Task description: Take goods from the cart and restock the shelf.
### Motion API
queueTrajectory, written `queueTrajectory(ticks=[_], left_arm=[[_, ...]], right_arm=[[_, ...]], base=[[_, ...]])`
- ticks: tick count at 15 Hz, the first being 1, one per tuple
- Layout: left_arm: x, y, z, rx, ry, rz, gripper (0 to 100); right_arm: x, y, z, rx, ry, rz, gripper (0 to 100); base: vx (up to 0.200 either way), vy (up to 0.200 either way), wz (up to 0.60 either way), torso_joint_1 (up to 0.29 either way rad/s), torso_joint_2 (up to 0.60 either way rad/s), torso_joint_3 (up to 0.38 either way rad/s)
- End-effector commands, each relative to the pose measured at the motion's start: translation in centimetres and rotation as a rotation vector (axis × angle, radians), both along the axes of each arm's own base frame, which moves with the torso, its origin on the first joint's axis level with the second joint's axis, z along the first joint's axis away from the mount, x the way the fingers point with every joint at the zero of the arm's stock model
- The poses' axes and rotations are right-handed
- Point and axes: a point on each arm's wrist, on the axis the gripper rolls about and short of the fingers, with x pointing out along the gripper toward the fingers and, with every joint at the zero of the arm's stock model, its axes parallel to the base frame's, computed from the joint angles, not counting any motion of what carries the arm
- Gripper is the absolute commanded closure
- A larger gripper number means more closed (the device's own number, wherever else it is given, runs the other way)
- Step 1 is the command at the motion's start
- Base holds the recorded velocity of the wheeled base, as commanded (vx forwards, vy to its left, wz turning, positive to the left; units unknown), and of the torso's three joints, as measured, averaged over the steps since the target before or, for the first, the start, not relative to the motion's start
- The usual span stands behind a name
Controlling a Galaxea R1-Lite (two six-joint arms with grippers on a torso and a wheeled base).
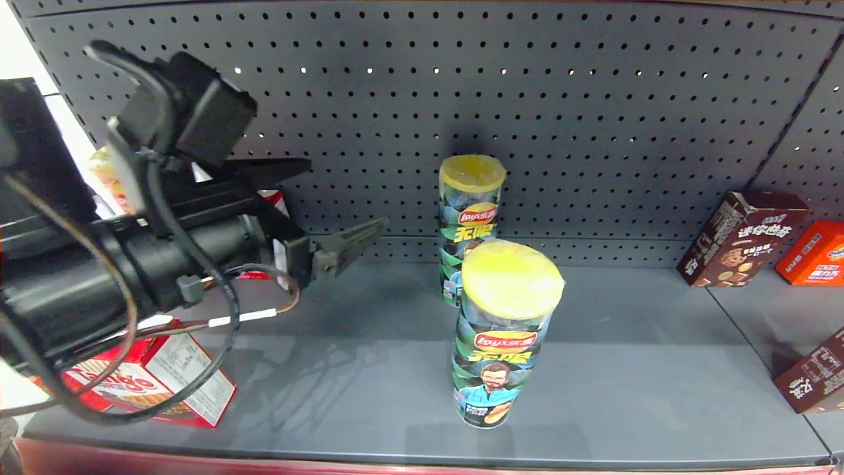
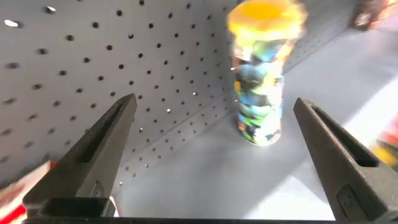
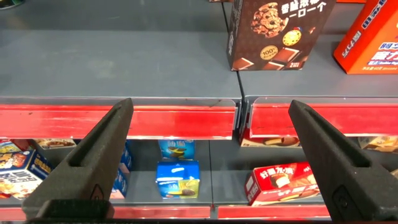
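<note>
On the shelf (image 1: pixel 369 396), mid-deck: two cans, both upright, long axis vertical. Rear can (image 1: pixel 469 218) stands close to the pegboard (image 1: pixel 593 132). Front can (image 1: pixel 504 343) is just ahead of it toward the edge; can't tell if they touch

Left gripper (image 1: pixel 344 194) is over the shelf's left part, roughly level, pointing to the robot's right along the pegboard. Jaws apart, nothing between them. Both cans lie to its right, apart from the fingertips. Rear can is roughly on its line, front can off-axis toward the edge. Left arm is clearly the nearer one. Red box (image 1: pixel 165 389) lies flat under the arm near the edge

Right gripper (image 3: pixel 210 106) hangs out in front of the shelf, facing the red rail (image 3: pixel 180 121). Jaws apart too, empty

View differences:
- Left wrist: one can framed between the fingers, beyond their tips, by the pegboard. I take it for the rear one, but it's blurred
- Head: the fore-aft stagger of the two cans
- Right wrist: brown box (image 3: pixel 277 31) and orange box (image 3: pixel 373 37) on the shelf, packs (image 3: pixel 177 177) on the tier below

Judgement: both cans look placed and both arms are empty, so next is probably another pick from the cart. Left arm should back out along its own axis. A swing toward the edge risks clipping the front can, which is tall and would tip easily
</note>
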Motion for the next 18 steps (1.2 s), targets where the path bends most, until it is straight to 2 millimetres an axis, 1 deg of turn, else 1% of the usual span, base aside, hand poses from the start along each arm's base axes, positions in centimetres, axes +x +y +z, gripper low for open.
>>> queueTrajectory(ticks=[1,2,3,4,5,7,8,10,11,12,13,14,15,16,17,18], left_arm=[[-8.0,4.6,1.4,-0.090,-0.136,-0.017,0],[-11.0,6.5,1.2,-0.129,-0.195,-0.005,0],[-11.8,7.1,1.0,-0.139,-0.211,-0.001,0],[-14.4,8.9,-0.8,-0.152,-0.225,0.027,0],[-16.2,10.3,-2.9,-0.165,-0.220,0.093,0],[-18.1,11.6,-5.5,-0.202,-0.243,0.189,0],[-19.1,12.1,-7.7,-0.210,-0.288,0.298,0],[-20.5,12.3,-11.2,-0.239,-0.345,0.431,0],[-21.1,12.3,-12.3,-0.252,-0.354,0.450,0],[-21.6,12.2,-13.1,-0.248,-0.333,0.481,0],[-21.6,12.1,-13.9,-0.229,-0.278,0.537,0],[-21.5,12.1,-14.3,-0.220,-0.249,0.562,0],[-21.6,12.1,-15.9,-0.191,-0.147,0.559,0],[-21.8,12.1,-16.8,-0.166,-0.093,0.557,0],[-21.7,12.1,-17.0,-0.148,-0.068,0.555,0],[-21.8,12.1,-17.4,-0.140,-0.041,0.485,0]], right_arm=[[0.0,0.0,0.0,0.000,0.000,0.000,0],[0.0,0.0,0.0,0.000,0.000,-0.001,0],[0.0,0.0,0.0,0.000,0.000,0.000,0],[0.0,0.0,0.0,0.000,0.000,0.000,0],[0.0,0.0,0.0,0.000,0.000,0.000,0],[0.0,0.0,0.0,0.000,0.000,0.000,0],[0.0,0.0,0.0,0.000,0.000,0.000,0],[0.0,0.0,0.0,0.000,0.000,0.000,0],[0.0,0.0,0.0,0.000,0.000,0.000,0],[0.0,0.0,0.0,0.000,0.000,0.000,0],[0.0,0.0,0.0,0.000,0.000,0.000,0],[0.0,0.0,0.0,0.000,0.000,0.000,0],[0.0,0.0,0.0,0.000,0.000,0.000,0],[0.0,0.0,0.0,0.000,0.000,-0.001,0],[0.0,0.0,0.0,0.000,0.000,0.000,0],[0.0,0.0,0.0,0.000,0.000,0.000,0]], base=[[0.000,0.000,0.00,0.000,0.00,0.000],[0.000,0.000,0.00,0.000,0.00,0.000],[0.000,0.000,0.00,0.000,0.00,0.000],[0.000,0.000,0.00,0.000,0.00,0.000],[0.000,0.000,0.00,0.000,0.00,0.000],[0.000,0.000,0.00,0.000,0.00,0.000],[0.000,0.000,0.00,0.000,0.00,0.000],[0.000,0.000,0.00,0.000,0.00,0.000],[0.000,0.000,0.00,0.000,0.00,0.000],[0.000,0.000,0.00,0.000,0.00,0.000],[0.000,0.000,0.00,0.000,0.00,0.000],[0.000,0.000,0.00,0.000,0.00,0.000],[0.000,0.000,0.00,0.000,0.00,0.000],[0.000,0.000,0.00,0.000,0.00,0.000],[0.000,0.000,0.00,0.000,0.00,0.000],[0.000,0.000,0.00,0.000,0.00,0.000]])
